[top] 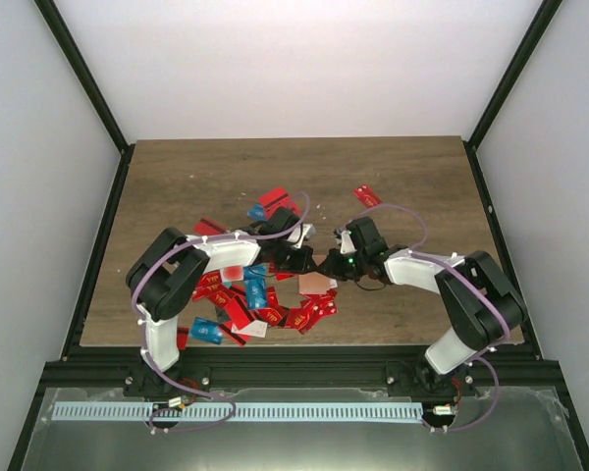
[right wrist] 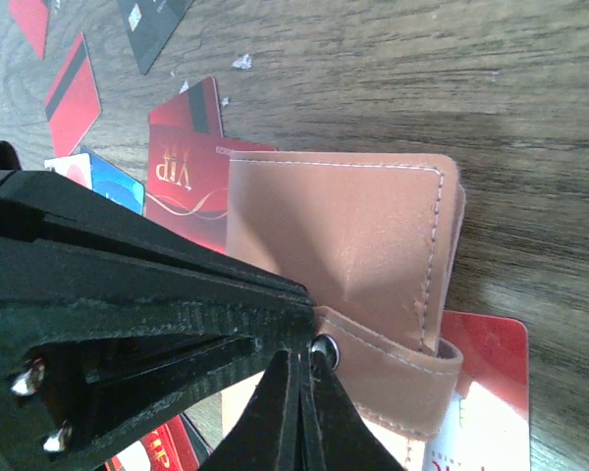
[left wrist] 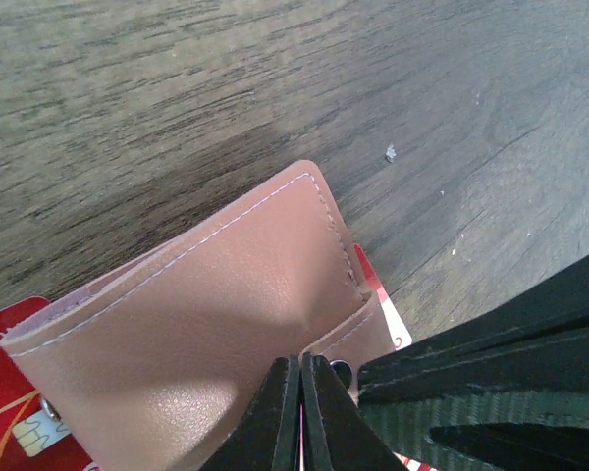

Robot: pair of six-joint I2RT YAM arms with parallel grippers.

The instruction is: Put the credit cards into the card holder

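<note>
The tan card holder (top: 317, 285) lies at the table's middle, resting on a white-and-red card (right wrist: 486, 392). It fills the left wrist view (left wrist: 206, 294) and shows its snap strap in the right wrist view (right wrist: 344, 226). My left gripper (left wrist: 301, 378) is shut, pinching the holder's strap beside the snap. My right gripper (right wrist: 304, 378) is shut on the strap's snap end. The two grippers meet tip to tip over the holder, left (top: 312, 266) and right (top: 327, 269). Red credit cards (top: 236, 294) lie heaped under the left arm.
More red cards lie farther back (top: 273, 201) and one lies alone at the back right (top: 367, 195). A red VIP card (right wrist: 182, 167), blue cards and a dark card sit beside the holder. Black frame rails border the wooden table (top: 422, 177).
</note>
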